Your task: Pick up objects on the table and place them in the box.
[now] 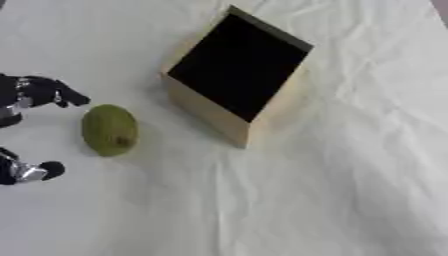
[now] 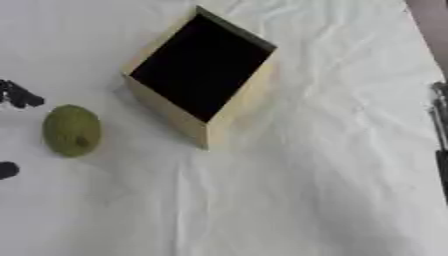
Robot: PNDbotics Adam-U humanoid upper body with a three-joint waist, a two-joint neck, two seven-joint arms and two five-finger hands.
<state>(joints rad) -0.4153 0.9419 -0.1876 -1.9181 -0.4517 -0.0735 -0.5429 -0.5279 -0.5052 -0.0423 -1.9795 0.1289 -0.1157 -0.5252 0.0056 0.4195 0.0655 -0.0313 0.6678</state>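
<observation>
The olive-green oval fruit (image 1: 109, 129) lies on the white wrinkled cloth-covered table (image 1: 332, 190), left of the tan wooden box with a black interior (image 1: 238, 75) — near it but not touching. Its long axis runs near-to-far, with a small brown spot toward the near end. The black left hand (image 1: 31, 95) sits spread at the left edge, its fingers (image 1: 70, 96) and thumb (image 1: 48, 171) open toward the fruit — apart from it, gripping nothing. The right hand shows in part at the right edge.
</observation>
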